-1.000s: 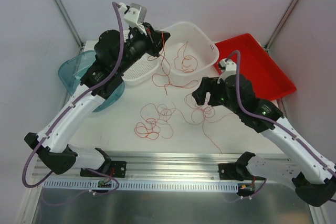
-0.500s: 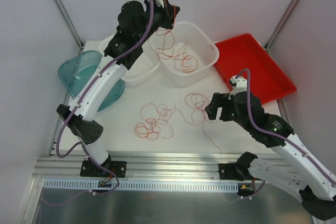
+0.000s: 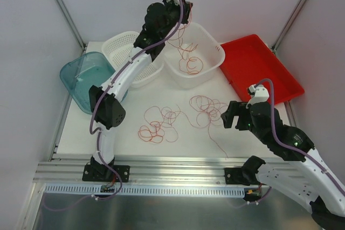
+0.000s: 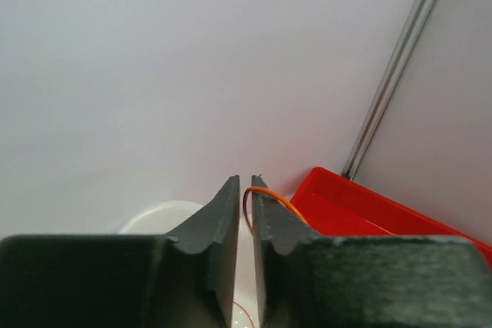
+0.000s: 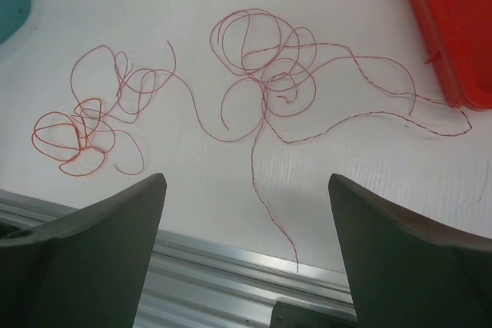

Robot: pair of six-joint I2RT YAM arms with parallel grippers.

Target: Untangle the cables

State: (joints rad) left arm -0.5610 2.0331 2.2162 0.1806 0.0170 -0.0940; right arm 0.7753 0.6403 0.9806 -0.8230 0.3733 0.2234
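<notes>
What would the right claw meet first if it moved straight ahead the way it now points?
Probably the cables lying loose on the table, framed between the open right claw; depth is unclear.

**Hair-thin red-orange cables (image 5: 265,67) in three loopy bunches**

One strand (image 3: 188,62) hangs from the pinching left gripper (image 4: 244,183), its lower loops coiled inside the white tub (image 3: 216,53). Two bunches lie apart on the table (image 3: 129,111): a tighter left tangle (image 5: 84,124) and a looser right tangle (image 3: 207,109) trailing a long tail toward the near edge.
</notes>
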